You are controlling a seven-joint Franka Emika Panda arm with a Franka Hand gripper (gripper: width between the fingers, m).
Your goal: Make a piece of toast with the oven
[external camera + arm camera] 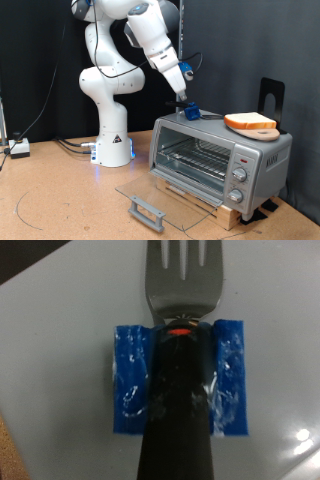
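Meanwhile the two-finger gripper [188, 103] is open above a blue-wrapped metal fork [180, 360] atop the silver-grey toaster oven [215, 155], near the orange-crusted toast slice [250, 122].

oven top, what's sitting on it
On the oven: the piece of toast on a round board, and a blue-wrapped fork under the pincer. The fork's handle end is covered.

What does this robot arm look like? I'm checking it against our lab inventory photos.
The arm is glossy white with rounded, bulbous segments and dark bands at the joints, rising from a flared white base that shows a small blue light. The gripper has a white body with blue on it. Cables trail across the table top from the base.
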